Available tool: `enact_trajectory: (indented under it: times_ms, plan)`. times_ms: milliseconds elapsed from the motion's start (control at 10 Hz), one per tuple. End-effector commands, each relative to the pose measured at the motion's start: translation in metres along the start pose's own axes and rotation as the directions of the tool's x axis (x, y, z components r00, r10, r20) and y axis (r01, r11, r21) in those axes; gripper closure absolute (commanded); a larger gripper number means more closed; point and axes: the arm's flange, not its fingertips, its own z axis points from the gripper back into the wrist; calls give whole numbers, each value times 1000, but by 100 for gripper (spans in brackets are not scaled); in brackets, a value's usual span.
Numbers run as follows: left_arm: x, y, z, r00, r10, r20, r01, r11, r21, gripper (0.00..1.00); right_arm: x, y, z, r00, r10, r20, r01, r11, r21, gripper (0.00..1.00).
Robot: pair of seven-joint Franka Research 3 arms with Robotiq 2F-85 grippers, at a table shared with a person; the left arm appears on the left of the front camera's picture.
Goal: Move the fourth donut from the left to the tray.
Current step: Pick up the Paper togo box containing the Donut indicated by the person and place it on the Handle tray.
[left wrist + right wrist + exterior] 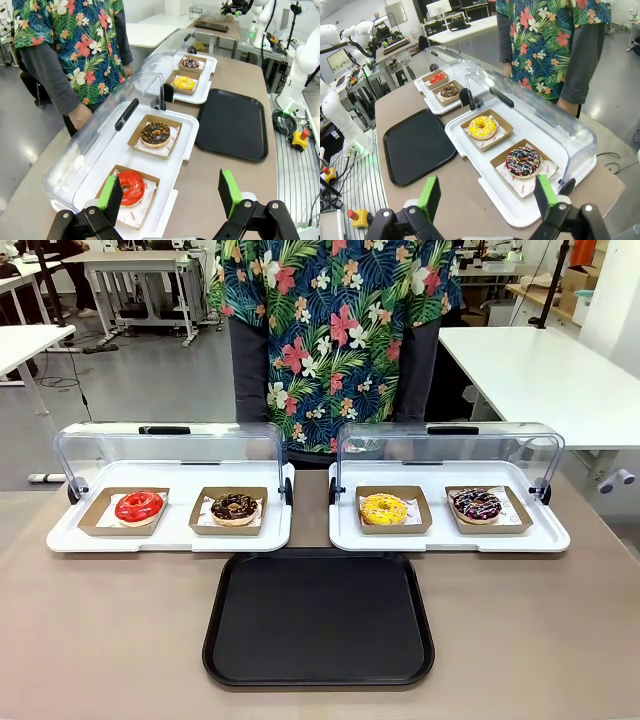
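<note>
Front view, right of centre: fourth donut, dark glaze with pink and white stripes, in brown cardboard holder on white paper, at right end of the right-hand white display tray. Yellow donut just beside it to the left, on the same display tray. Clear domed lid standing open behind both. Left-hand display tray with red donut and crumb-topped chocolate donut, lid likewise open. Black tray in lower middle of frame, on brown surface, just in front of the gap between the two display trays. Person in flowered shirt at far side, top centre.

Left wrist view: left jaws released at bottom edge, green pads well apart, nothing between; red donut nearest, fourth donut far off at upper middle, black tray right of centre.

Right wrist view: right jaws released too, pads wide apart, nothing gripped; fourth donut near, lower right of centre, apart from the pads; black tray at left.
</note>
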Motion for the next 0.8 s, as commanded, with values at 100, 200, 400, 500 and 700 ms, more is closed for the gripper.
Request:
enact_trajectory:
  times_ms: [100, 200, 400, 500, 700]
  plan:
    - [1, 1, 1, 1000, -4, 3, 4, 1000, -4, 0, 1, 0, -1, 1000, 16, 23, -16, 1000, 3, 0]
    - [1, 1, 1, 1000, -4, 3, 4, 1000, -4, 0, 1, 0, -1, 1000, 16, 23, -16, 1000, 3, 0]
    - [1, 1, 1, 1000, -4, 3, 4, 1000, -4, 0, 1, 0, -1, 1000, 16, 23, -16, 1000, 3, 0]
    - [1, 1, 1, 1000, -4, 3, 4, 1000, -4, 0, 1, 0, -1, 1000, 16, 23, -16, 1000, 3, 0]
    - [1, 1, 1, 1000, -4, 3, 4, 1000, -4, 0, 1, 0, -1, 1000, 16, 23, -16, 1000, 3, 0]
